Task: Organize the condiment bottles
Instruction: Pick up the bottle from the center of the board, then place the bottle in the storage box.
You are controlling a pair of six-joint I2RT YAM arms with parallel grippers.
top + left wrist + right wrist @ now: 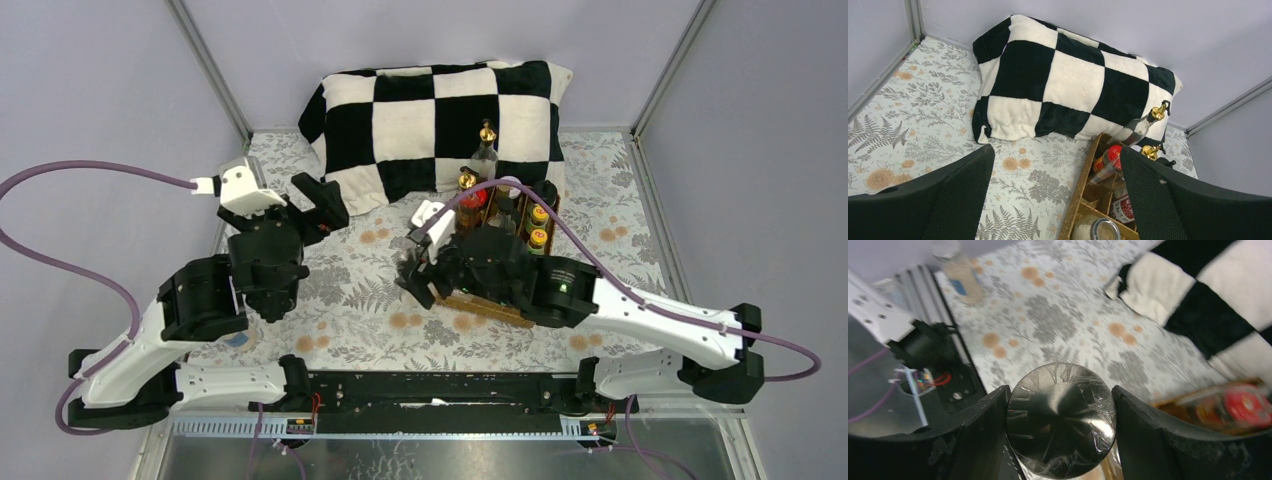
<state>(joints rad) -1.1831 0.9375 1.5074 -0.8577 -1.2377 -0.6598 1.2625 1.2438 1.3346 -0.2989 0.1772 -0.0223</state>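
My right gripper (pixel 1060 402) is shut on a short clear spice jar with a silver lid (pixel 1062 420); in the top view this gripper (pixel 418 275) is at the left end of the wicker tray (pixel 490 310). The tray holds a tall gold-topped bottle (pixel 487 140), a red-capped one (pixel 468 190) and yellow-capped ones (pixel 538 215). My left gripper (pixel 322 205) is open and empty, raised left of the tray. Its view shows the tray (pixel 1080 195), a red-capped bottle (pixel 1113 154), a gold-topped bottle (pixel 1138 129) and a silver-rimmed jar (pixel 1105 230). Another spice jar (pixel 960 270) stands alone near the left arm's base.
A black-and-white checked pillow (pixel 440 110) lies against the back wall behind the tray. Floral cloth (pixel 370 290) covers the table between the arms. Metal frame posts stand at the back corners. The black rail (pixel 430 385) runs along the near edge.
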